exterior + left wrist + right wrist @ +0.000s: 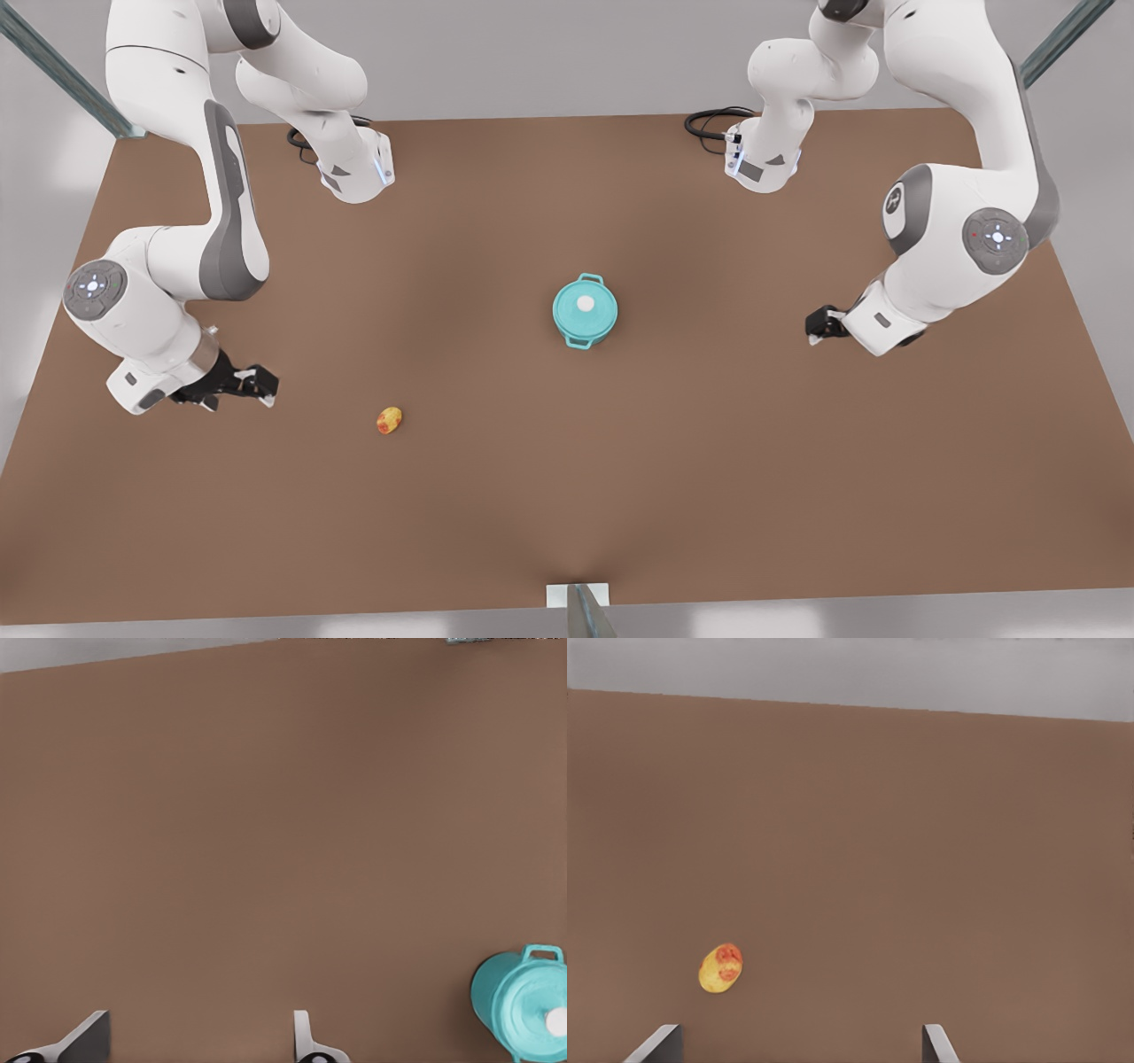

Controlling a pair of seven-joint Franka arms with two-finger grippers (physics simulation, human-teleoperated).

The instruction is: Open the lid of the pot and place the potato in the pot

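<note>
1 pot w/ pot lid on, 1 potato apart.

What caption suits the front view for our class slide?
Before the start: lid on the teal pot, potato loose on the table, right gripper and left gripper waiting apart.

Glossy white arm casings, grey joint bands, black cables, black grippers with pale fingers.

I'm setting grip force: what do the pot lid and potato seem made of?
The pot lid looks like hard enamelled metal: an even teal, smooth matte surface, with a small white knob. The potato looks like soft produce: a rounded yellow lump with red blotches. Both are renders, so this is a guess.
</note>
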